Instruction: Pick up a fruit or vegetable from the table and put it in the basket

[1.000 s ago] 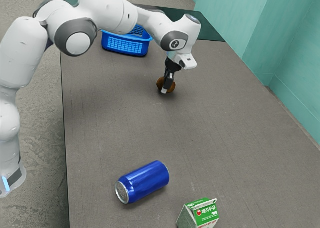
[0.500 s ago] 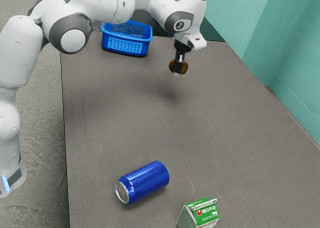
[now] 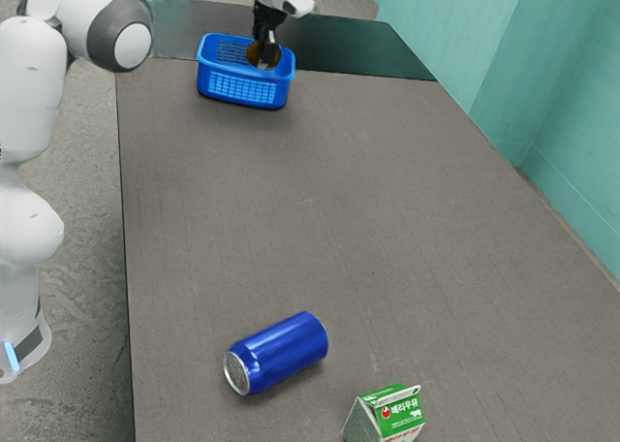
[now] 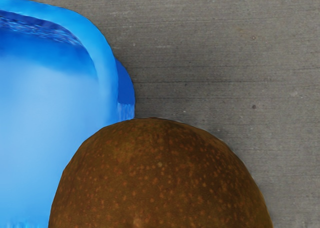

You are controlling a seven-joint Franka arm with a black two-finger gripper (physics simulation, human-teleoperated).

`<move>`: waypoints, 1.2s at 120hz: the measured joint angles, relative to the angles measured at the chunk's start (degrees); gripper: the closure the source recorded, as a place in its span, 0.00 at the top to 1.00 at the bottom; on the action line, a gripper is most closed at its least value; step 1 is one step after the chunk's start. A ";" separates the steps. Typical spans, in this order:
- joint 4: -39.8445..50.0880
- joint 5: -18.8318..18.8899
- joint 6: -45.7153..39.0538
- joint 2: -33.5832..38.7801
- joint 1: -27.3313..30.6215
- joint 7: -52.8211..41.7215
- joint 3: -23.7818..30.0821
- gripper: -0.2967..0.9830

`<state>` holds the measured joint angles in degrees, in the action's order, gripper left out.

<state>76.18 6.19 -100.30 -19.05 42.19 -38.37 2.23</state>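
I have the gripper (image 3: pixel 263 65) closed on a brown fruit (image 4: pixel 160 178), held over the edge of the basket (image 3: pixel 242 90) at eleven o'clock in the exterior view, the blue can (image 3: pixel 283 351) near six.

The arm (image 3: pixel 29 93) is glossy white with rounded segments; a dark grey collar (image 3: pixel 105 27) rings a round white cap (image 3: pixel 133 47). A pale blue strip (image 3: pixel 11 356) marks the base (image 3: pixel 21 331). The pincer (image 3: pixel 263 65) is black.

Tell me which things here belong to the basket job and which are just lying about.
In the job:
- brown speckled fruit, held up
- gripper, holding it
- blue basket, its destination

Just lying about:
- blue drink can, on its side
- green-and-white milk carton
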 joint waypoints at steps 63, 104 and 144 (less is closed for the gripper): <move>-15.57 -2.03 -14.29 -16.97 6.25 -5.10 2.65 0.45; -15.48 -4.04 -21.24 -16.73 5.84 -6.79 3.56 0.72; -15.21 -9.73 9.06 -1.04 -35.51 -1.39 -6.56 0.76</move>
<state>60.97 -3.54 -91.24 -20.09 6.68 -39.76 -4.33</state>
